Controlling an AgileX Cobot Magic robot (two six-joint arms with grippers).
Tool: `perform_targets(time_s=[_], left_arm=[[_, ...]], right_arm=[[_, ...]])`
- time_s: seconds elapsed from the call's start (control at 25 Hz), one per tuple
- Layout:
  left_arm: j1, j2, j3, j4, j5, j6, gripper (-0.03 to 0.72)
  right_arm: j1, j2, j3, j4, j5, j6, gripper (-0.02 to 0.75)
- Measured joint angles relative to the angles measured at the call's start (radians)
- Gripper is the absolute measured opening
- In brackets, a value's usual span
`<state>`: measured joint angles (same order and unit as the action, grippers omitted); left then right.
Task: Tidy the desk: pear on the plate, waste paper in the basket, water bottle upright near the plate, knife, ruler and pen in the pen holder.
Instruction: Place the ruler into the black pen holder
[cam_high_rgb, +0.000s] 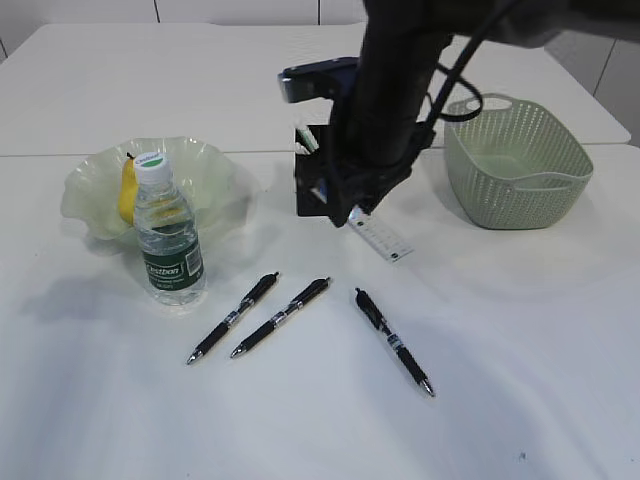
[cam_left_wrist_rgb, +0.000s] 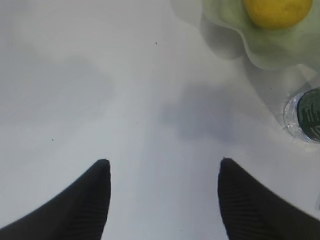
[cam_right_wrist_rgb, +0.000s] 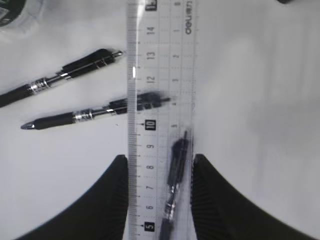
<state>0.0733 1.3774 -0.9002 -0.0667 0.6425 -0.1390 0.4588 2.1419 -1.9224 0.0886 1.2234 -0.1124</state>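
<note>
Clear ruler (cam_right_wrist_rgb: 160, 100) clamped in right gripper (cam_right_wrist_rgb: 159, 167) above 3 pens (cam_high_rgb: 290, 320)

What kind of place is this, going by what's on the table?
Probably a staged desk for tidying practice, not a lived-in office: a plain white table holds three black pens, a black pen holder, a clear ruler and a sage-green basket.
</note>
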Motion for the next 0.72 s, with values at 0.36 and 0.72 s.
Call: perform_targets(time_s=[0.36,0.72], left_arm=[[0.0,0.0,0.0,-0.002,0.0,0.0,0.475],[0.0,0.0,0.0,-0.002,0.0,0.0,0.475]], right_arm=[[-0.101,-0.282,0.275,-0.018,-0.028,-0.003,0.276],[-0.135,-0.495,0.557,-0.048,-0.225,-0.022,0.276]])
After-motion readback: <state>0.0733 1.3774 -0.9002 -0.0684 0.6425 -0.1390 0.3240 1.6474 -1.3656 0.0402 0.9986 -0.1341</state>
